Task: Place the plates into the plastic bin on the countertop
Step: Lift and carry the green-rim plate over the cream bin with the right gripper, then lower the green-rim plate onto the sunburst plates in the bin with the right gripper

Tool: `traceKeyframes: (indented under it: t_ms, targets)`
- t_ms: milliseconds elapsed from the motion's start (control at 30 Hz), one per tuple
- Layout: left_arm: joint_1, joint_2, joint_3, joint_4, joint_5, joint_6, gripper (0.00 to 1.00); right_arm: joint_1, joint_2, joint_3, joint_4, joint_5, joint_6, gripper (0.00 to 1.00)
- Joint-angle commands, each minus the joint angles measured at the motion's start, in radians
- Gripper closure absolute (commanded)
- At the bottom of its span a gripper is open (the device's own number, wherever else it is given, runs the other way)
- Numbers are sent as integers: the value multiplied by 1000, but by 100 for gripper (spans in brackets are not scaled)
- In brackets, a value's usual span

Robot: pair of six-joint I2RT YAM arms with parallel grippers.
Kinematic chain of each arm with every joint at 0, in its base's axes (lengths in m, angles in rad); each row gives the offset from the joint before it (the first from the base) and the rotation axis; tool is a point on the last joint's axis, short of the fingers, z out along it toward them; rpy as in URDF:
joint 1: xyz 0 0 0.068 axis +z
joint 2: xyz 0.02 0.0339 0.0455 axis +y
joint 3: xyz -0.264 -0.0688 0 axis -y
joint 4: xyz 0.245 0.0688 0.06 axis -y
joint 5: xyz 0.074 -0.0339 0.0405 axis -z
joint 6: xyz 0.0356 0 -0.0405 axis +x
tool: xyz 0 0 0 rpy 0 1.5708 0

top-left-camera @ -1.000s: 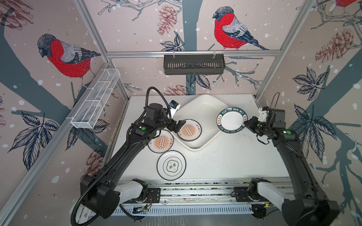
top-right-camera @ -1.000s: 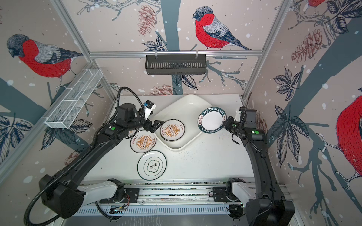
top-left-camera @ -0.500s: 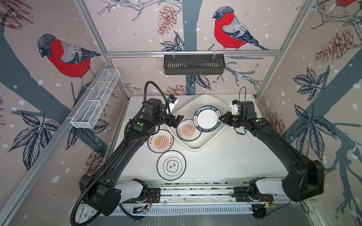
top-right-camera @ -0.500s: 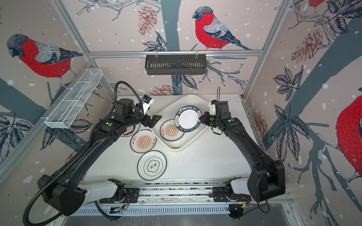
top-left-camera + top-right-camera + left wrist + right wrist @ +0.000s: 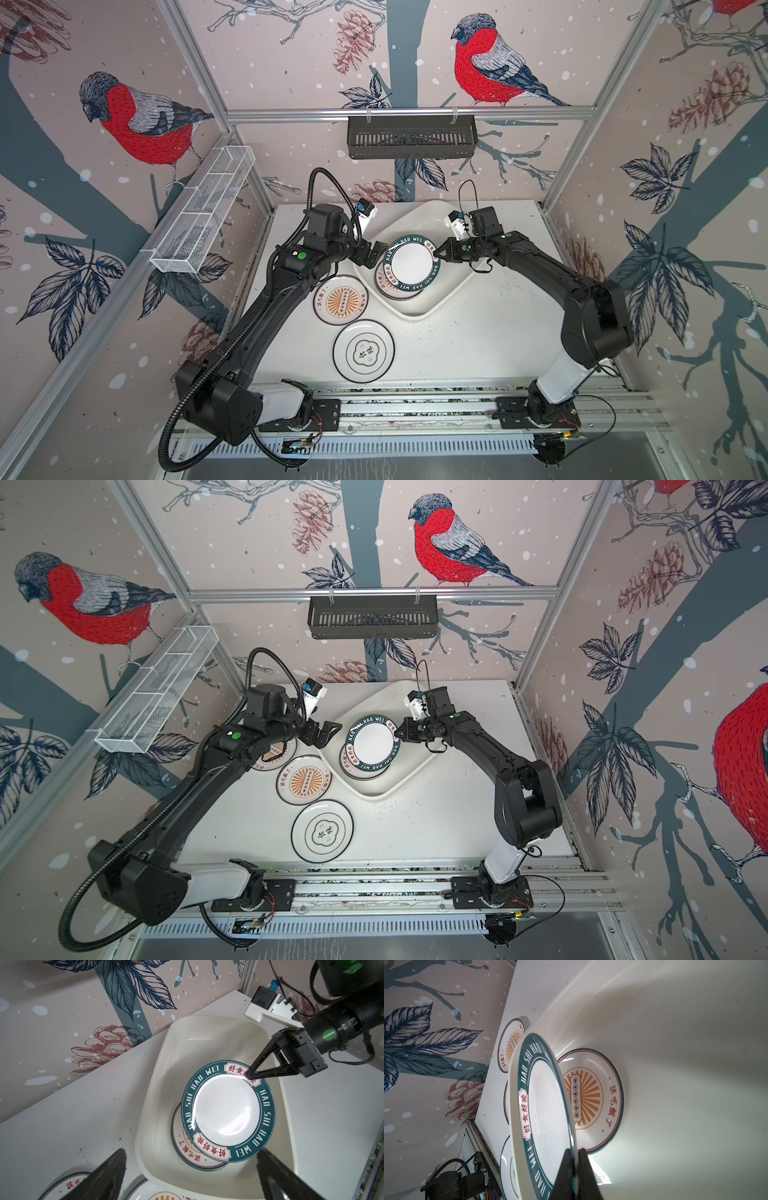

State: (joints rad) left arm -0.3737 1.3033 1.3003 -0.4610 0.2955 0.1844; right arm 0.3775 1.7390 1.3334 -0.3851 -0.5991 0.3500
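R gripper is pinched shut on the right rim of the green-lettered plate, holding it tilted over the sunburst plate lying in the plastic bin. L gripper is wide open and empty at the bin's left edge. I reckon I'm mid-placement; next I need to lower the plate flat, then release gently.

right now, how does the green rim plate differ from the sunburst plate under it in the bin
The green rim plate has a lettered dark green border and plain white centre; the sunburst plate has an orange rayed centre. The right end effector pinches the green rim plate's edge; the sunburst plate is free. The green rim plate is tilted; the sunburst plate lies flat in the plastic bin. Both are round and white.
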Motion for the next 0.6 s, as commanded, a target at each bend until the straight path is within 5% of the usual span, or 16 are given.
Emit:
traceKeyframes:
  t_ms: [0,567]
  targets:
    - [10,-1,5,-40,43,22,3,-2,48,33,-43,-38,-91,99]
    - [19,-6,-5,-41,78,8,3,-20,251,130,-32,-124,-138,97]
